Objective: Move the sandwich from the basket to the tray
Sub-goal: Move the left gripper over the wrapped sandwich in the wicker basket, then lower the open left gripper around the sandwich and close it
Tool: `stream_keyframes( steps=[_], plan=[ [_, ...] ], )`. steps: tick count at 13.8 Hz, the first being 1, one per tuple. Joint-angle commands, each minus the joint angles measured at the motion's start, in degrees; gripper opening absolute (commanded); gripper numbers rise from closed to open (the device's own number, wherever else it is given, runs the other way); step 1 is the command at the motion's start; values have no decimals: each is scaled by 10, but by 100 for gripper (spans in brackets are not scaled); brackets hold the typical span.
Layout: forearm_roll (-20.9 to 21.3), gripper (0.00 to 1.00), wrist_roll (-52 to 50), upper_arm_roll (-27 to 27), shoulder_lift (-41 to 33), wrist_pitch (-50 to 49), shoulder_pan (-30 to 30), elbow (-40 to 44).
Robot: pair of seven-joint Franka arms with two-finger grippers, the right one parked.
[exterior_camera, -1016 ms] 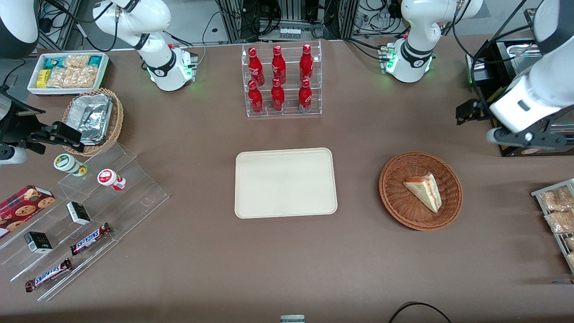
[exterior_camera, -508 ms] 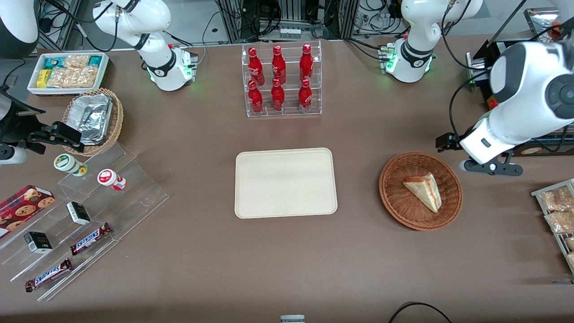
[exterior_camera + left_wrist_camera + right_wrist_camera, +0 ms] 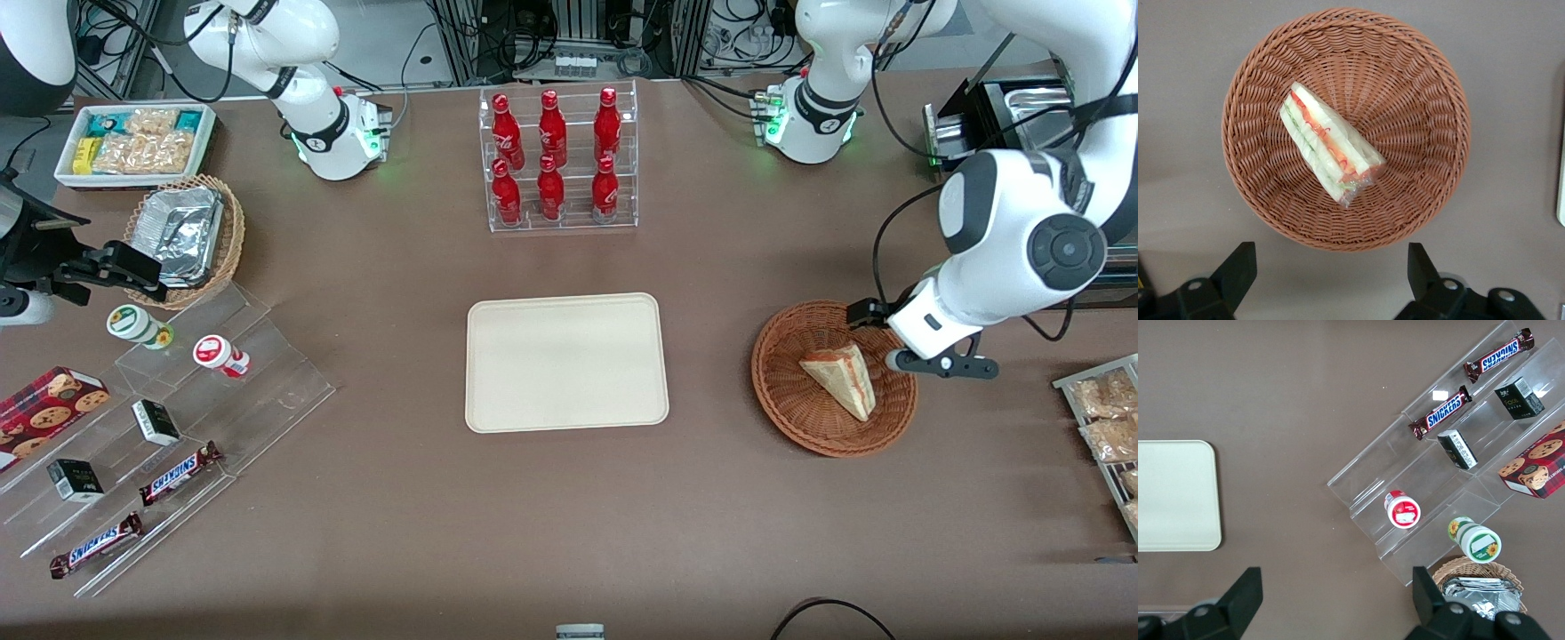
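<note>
Jaws spread wide, the left gripper (image 3: 1325,267) hangs above the round reddish-brown wicker basket (image 3: 787,391), lining up on the small triangular white-bread sandwich (image 3: 840,377) bound for the flat cream rectangular tray (image 3: 566,362) at the counter's centre.

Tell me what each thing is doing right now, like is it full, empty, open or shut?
sandwich: lying in the basket, untouched.
basket: holds only the sandwich.
tray: nothing on it.
gripper: jaws open, above the basket's edge, holding nothing.
red bottles: upright in the clear rack.
tan wicker basket: holds crumpled foil trays.
</note>
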Motion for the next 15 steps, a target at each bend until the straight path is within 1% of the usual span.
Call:
stream_keyframes(
  steps=[1, 5, 8, 10, 12, 15],
  plan=[
    [2, 100, -28, 4, 5, 37, 4, -19],
    [2, 100, -157, 4, 11, 84, 4, -45],
    [2, 100, -324, 4, 11, 152, 4, -73],
    [-6, 100, -360, 5, 4, 200, 4, -104],
    [-6, 100, -434, 5, 10, 227, 4, -113],
    [-5, 100, -446, 5, 15, 238, 3, -123]
  ],
)
